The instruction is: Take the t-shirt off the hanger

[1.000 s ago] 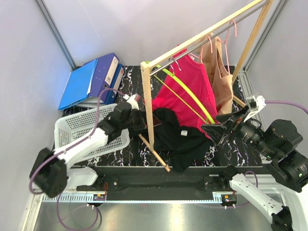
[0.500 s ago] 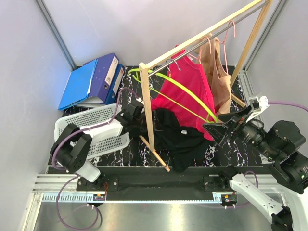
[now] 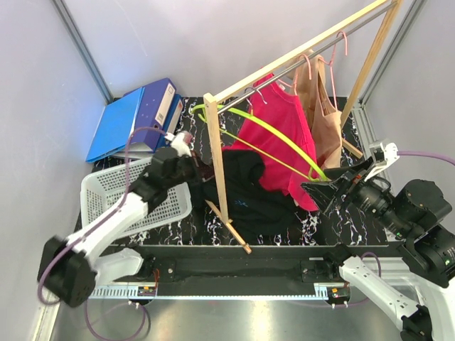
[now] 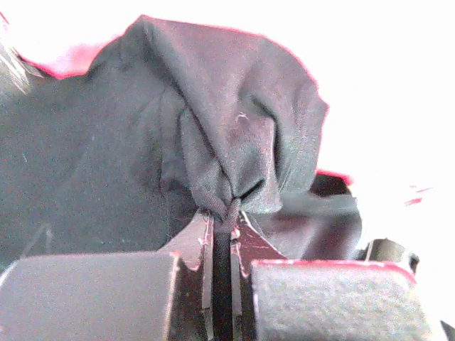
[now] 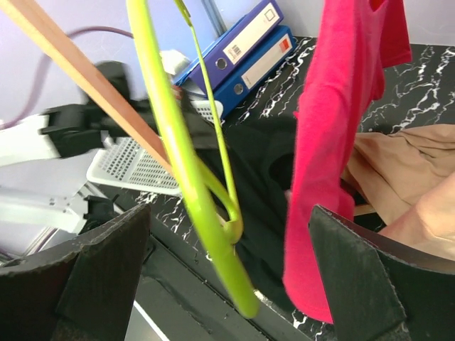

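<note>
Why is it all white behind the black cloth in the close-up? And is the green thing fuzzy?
Left wrist view: the background is blown out to white, but the dark shirt shows its folds. Right wrist view: the green hanger, near the lens, is blurry; the binders behind are sharper. Top view: even light, sharp except for the moving left arm, which is blurred.

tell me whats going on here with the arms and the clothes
The left hand is shut on a bunched fold of the black t-shirt, which is heaped low beside the wooden rack. The right hand is open near the green hanger and grips nothing. The hanger looks bare and hangs next to a red shirt.
</note>
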`<state>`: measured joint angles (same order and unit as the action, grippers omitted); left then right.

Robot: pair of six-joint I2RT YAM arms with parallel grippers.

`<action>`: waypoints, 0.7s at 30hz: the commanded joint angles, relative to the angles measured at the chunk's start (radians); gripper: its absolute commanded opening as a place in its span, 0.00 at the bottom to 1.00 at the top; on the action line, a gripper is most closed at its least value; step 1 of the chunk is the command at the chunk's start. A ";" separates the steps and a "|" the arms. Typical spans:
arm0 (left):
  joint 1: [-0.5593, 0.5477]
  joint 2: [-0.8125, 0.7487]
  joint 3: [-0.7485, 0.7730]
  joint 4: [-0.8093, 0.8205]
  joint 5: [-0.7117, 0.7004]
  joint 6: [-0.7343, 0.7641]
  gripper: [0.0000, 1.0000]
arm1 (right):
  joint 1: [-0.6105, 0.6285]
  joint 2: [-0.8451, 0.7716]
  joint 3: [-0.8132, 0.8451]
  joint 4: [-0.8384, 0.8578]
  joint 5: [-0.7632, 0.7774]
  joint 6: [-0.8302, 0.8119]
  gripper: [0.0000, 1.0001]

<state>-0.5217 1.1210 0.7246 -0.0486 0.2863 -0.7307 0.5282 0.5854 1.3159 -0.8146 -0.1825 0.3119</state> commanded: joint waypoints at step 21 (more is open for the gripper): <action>0.246 -0.309 0.751 -0.778 -0.501 0.301 0.00 | 0.004 0.037 0.080 -0.020 0.140 -0.059 1.00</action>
<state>-0.2825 0.8516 1.4326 -0.7315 -0.0105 -0.5358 0.5282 0.5911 1.3548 -0.8440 -0.0616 0.2844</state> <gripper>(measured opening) 0.060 0.994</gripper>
